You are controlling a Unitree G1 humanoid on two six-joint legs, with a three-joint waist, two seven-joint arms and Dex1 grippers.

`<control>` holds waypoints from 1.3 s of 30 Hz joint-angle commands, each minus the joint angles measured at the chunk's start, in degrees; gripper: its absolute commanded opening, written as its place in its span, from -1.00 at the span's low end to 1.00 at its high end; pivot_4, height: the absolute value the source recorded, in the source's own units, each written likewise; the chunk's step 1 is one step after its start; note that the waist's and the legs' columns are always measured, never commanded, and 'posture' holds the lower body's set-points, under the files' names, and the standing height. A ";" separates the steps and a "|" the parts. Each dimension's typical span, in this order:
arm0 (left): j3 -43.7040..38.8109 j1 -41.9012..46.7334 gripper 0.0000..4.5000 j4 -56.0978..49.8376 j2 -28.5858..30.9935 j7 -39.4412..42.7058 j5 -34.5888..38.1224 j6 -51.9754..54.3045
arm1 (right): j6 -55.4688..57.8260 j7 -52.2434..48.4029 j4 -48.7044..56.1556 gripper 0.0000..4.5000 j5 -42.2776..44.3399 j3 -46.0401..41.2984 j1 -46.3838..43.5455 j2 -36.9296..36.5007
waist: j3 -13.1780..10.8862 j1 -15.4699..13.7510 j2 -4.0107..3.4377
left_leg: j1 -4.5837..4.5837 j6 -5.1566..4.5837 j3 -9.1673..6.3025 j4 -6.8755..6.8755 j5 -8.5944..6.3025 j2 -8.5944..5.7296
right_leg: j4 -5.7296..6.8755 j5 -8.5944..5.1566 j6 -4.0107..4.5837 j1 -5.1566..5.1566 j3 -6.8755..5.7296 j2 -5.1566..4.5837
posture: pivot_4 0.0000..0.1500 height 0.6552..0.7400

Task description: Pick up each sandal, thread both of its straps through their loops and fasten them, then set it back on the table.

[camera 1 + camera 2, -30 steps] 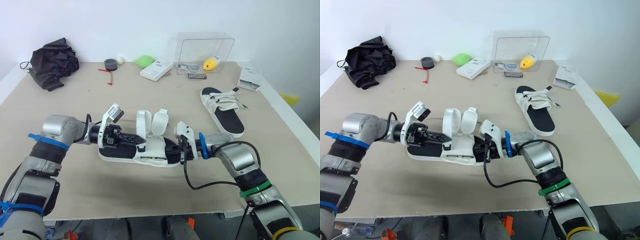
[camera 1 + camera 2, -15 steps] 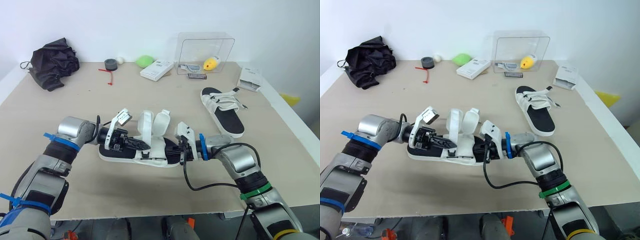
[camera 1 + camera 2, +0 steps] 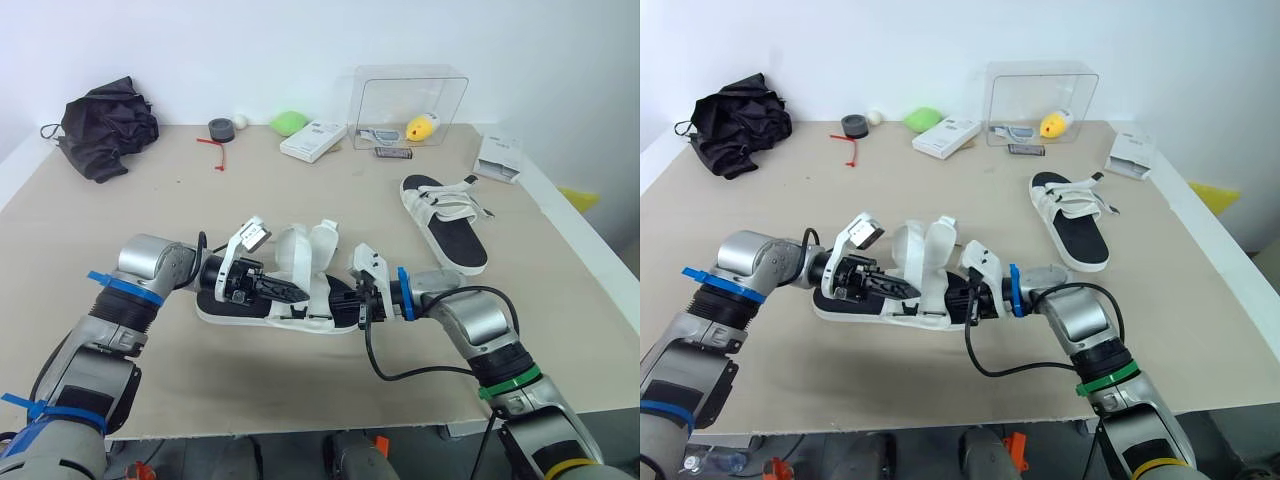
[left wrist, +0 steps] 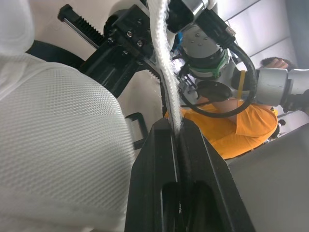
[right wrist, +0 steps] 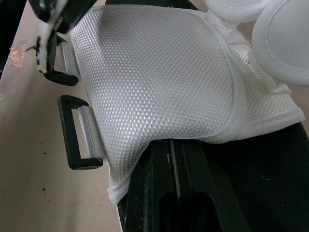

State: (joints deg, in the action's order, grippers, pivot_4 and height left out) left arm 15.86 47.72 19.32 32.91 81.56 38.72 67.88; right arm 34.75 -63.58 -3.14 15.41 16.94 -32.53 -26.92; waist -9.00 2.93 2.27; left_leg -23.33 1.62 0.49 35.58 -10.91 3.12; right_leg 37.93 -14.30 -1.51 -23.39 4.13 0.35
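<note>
Silver-grey arms (image 3: 148, 262), blue tape bands (image 3: 110, 283), green band (image 3: 500, 384), black cable (image 3: 371, 352), white wrist cameras (image 3: 366, 262)

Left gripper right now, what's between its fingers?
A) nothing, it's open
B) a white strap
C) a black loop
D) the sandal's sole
B. In the left wrist view the left gripper has both fingers closed on the white strap of the sandal. The black loop has no strap through it.
</note>
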 commanded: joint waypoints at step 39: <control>-5.68 -11.68 -1.00 -19.62 1.61 -7.64 -4.59 -19.31 | 1.17 0.83 -2.72 -1.00 -0.90 0.63 0.68 -0.09 | -0.01 -0.17 -0.03 | 0.00 0.00 -0.25 0.10 0.00 0.09 | 0.16 -0.14 0.16 0.08 0.03 0.23 | 1.00 1.00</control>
State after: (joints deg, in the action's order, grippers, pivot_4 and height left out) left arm 11.32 36.32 1.93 34.56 74.22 33.69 49.74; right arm 34.78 -63.58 -3.74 15.59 16.52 -32.53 -26.78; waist -9.01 2.76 2.25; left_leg -23.33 1.62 0.25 35.68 -10.91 3.21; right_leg 38.10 -14.44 -1.35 -23.31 4.16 0.58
